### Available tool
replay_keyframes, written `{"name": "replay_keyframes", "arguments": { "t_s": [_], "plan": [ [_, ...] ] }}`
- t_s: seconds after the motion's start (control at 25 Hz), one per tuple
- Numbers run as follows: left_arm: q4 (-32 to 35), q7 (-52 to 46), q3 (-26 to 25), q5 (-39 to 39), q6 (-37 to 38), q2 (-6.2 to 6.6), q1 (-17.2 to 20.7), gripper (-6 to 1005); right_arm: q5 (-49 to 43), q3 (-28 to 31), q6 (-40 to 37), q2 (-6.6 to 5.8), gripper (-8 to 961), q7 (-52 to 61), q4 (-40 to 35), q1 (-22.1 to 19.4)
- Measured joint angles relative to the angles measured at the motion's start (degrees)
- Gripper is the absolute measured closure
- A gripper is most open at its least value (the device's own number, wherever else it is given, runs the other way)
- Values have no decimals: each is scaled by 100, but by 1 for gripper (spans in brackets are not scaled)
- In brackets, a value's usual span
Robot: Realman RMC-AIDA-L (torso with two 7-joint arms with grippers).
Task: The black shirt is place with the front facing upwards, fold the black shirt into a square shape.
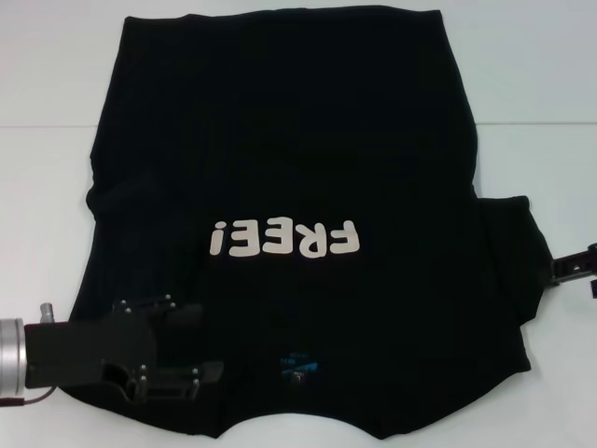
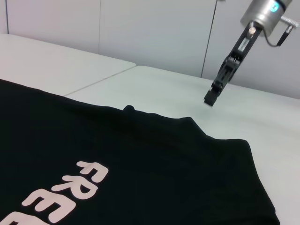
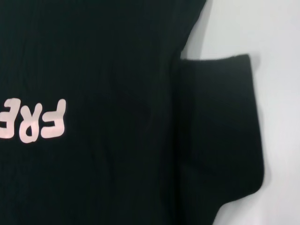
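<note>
White table (image 1: pixel 56 75) under limp, light black shirt (image 1: pixel 280 140); left gripper (image 1: pixel 173 355) beside collar, parted; best pinched at sleeve edges.

White block letters "FREE!" stand on the front of the black shirt (image 1: pixel 280 140); its blue neck label is unreadable.

White table (image 1: pixel 532 75) (a seam across it), pale wall (image 2: pixel 154 33) behind.

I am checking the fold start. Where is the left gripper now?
In the head view, the left gripper is over the near-left part of the black shirt, left of the small blue neck label.
</note>
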Motion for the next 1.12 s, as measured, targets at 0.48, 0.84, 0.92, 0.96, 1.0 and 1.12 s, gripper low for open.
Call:
{"name": "replay_keyframes", "arguments": {
  "t_s": [0.48,0.84,0.92,0.96,1.0,1.12],
  "plan": [
    [-12,57,0,3,8,-6,9,177,13,-9,914,-139,16,114,1068,291],
    [15,61,-1,3,9,-6,13,177,14,-14,1247,-159,19,168,1436,443],
    [17,61,-1,3,9,-4,12,177,14,-16,1311,-161,19,171,1538,470],
    [19,62,0,3,11,-2,11,177,14,-17,1337,-161,19,172,1576,482],
    [21,62,-1,3,12,-1,10,178,13,-17,1364,-162,20,173,1611,495],
    [22,62,-1,3,12,0,13,178,-8,-17,1419,-163,21,174,1672,522]
  ]
}}
